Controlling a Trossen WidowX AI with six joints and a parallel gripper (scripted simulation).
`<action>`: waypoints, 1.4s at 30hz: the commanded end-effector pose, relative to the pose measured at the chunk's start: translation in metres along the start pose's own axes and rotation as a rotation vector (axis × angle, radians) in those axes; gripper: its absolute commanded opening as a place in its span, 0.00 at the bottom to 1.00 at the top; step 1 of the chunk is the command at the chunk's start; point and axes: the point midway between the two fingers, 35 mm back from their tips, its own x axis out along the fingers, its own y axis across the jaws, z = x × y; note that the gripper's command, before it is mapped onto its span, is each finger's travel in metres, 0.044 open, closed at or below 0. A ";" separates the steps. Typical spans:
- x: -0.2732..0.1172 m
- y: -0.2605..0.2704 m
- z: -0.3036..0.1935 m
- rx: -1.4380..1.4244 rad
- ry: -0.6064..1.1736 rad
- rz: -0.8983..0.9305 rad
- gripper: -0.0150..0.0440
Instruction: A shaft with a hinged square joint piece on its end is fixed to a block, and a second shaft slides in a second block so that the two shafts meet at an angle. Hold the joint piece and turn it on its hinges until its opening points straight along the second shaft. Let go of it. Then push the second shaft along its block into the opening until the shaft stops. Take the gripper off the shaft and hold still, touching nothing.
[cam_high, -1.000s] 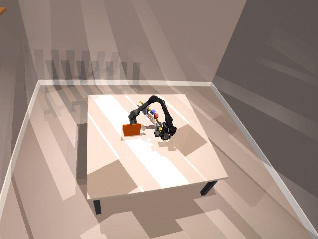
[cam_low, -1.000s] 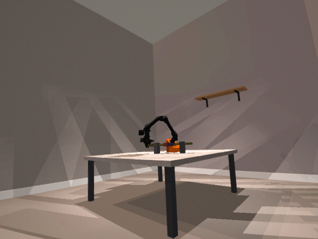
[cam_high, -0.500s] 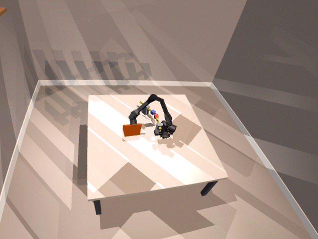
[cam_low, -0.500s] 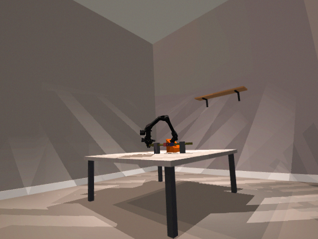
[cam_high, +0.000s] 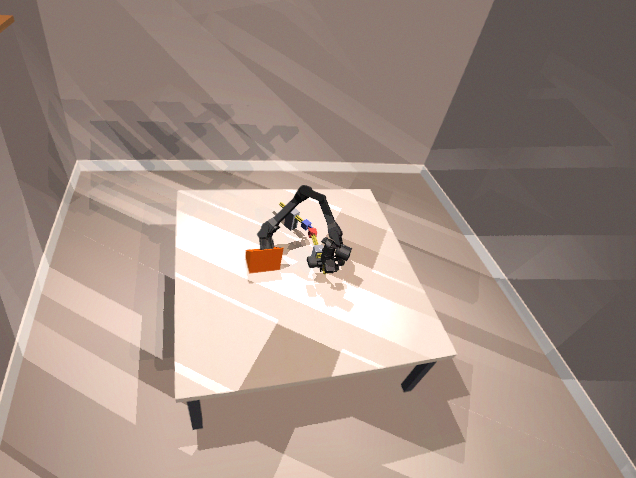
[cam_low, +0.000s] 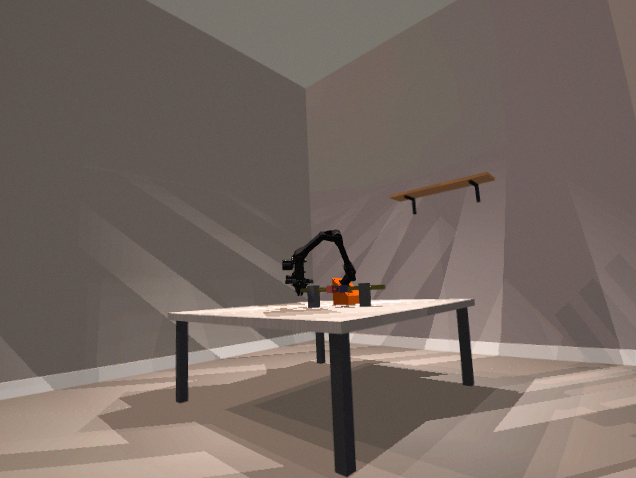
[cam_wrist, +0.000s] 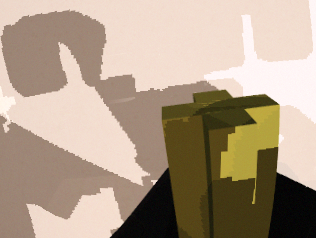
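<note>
The first shaft (cam_high: 282, 206) (cam_low: 377, 286) is yellow and runs through its grey block (cam_high: 292, 219) (cam_low: 364, 294). A blue piece (cam_high: 306, 224) (cam_low: 343, 288) sits on its inner end, with the red joint piece (cam_high: 312, 232) (cam_low: 330, 289) beside it. The second shaft (cam_high: 315, 240) (cam_low: 321, 288) (cam_wrist: 240, 200), also yellow, runs from the red piece through the second grey block (cam_high: 317, 250) (cam_low: 313, 297). How far it is inside the opening is too small to tell. My gripper (cam_high: 324, 270) (cam_low: 299, 292) (cam_wrist: 206, 172) is shut on the second shaft near its outer end, beyond the block.
The orange box (cam_high: 264, 260) (cam_low: 345, 297) stands by the arm's base on the table (cam_high: 215, 308) (cam_low: 246, 314). My arm arches over the first shaft's side. A wooden shelf (cam_low: 442, 187) hangs on the wall, away from the table.
</note>
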 end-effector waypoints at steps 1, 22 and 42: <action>0.003 0.000 -0.008 0.001 0.003 -0.004 0.25; 0.000 0.000 -0.003 0.001 0.000 -0.001 0.41; 0.000 0.000 -0.003 0.001 0.000 -0.001 1.00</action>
